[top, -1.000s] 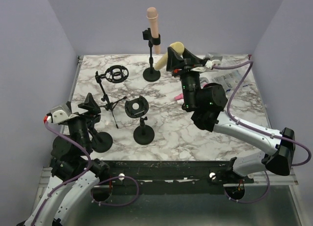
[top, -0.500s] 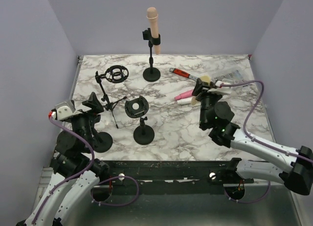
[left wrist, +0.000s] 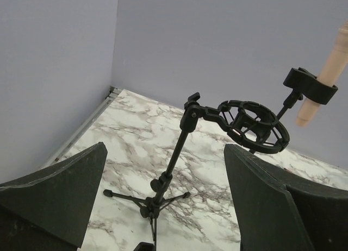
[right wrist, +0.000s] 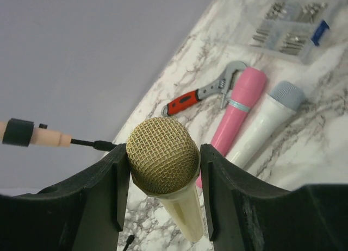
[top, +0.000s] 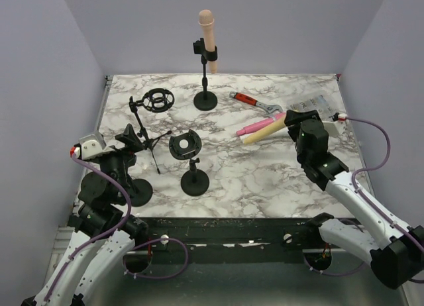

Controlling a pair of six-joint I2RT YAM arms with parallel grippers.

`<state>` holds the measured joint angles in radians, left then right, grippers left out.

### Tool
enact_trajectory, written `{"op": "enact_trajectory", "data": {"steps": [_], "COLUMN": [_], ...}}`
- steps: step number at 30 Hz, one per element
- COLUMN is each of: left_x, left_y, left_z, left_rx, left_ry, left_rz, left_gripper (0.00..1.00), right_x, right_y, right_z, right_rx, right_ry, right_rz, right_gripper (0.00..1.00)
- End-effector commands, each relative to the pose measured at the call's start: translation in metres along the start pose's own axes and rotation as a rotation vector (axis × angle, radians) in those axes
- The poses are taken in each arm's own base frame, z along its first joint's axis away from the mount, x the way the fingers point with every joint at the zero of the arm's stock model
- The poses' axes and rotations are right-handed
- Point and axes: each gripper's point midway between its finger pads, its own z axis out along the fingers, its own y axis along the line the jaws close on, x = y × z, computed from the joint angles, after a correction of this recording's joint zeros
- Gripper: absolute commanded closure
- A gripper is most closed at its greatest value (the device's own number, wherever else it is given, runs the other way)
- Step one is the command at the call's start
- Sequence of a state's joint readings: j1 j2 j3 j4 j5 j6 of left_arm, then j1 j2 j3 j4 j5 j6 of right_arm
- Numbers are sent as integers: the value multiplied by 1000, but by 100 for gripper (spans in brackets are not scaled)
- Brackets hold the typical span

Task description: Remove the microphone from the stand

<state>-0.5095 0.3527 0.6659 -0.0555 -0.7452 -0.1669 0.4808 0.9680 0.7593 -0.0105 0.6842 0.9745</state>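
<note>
R end effector (right wrist: 163, 153) is closed narrow on the gold mesh head of a cream mic (top: 265, 130), w/ the head seated between both pads. So this mic is clear of any stand. It sits right-of-middle over the counter (top: 265, 187), head well above it; can't tell if the tail touches the marble.

Long axis is roughly flat. In the top view it runs from the end effector out to the left & slightly toward the near edge, so head at the end effector, tail pointing left-near. It lies about parallel to the pink mic (top: 254, 128), just beside it. A white mic (right wrist: 261, 126) w/ grey head lies alongside the pink one, & a wrench (top: 255, 102) is behind them.

Judgement: the next move is prob. a set-down. That means lowering along the same axis next to the pink mic, then opening. The round body may roll.

L end effector (left wrist: 166, 153) is wide open & empty at near-left, facing the shock-mount stand (left wrist: 253, 126). It's well apart from the cream mic, so this is the R arm's job.

A peach mic (top: 207, 31) sits clipped in the back stand (top: 205, 99), head up, axis near vertical w/ a slight lean. It lies back-left of the R end effector, well apart. Both arms are about as far from it, R maybe a bit nearer, but R is occupied.
</note>
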Motion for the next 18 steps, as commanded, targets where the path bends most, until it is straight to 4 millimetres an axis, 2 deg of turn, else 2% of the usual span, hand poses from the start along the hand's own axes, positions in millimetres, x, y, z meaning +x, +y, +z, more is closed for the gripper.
{"op": "enact_trajectory", "data": {"steps": [1,8,18], "left_x": [-9,-12,-17], "left_y": [-3,-2,0], "left_z": [-2,-4,-8], "left_rx": [20,26,30], "left_ry": [-6,-14,-29], "left_rz": [-21,-34,-55], "left_gripper": [9,9,9], "right_x": [26,52,77], "right_y": [-50,-98,-147], "right_z": [2,19,32], "right_rx": [165,321,449], "right_ry": [91,157,136], "right_rz": [272,483,558], "right_gripper": [99,99,98]}}
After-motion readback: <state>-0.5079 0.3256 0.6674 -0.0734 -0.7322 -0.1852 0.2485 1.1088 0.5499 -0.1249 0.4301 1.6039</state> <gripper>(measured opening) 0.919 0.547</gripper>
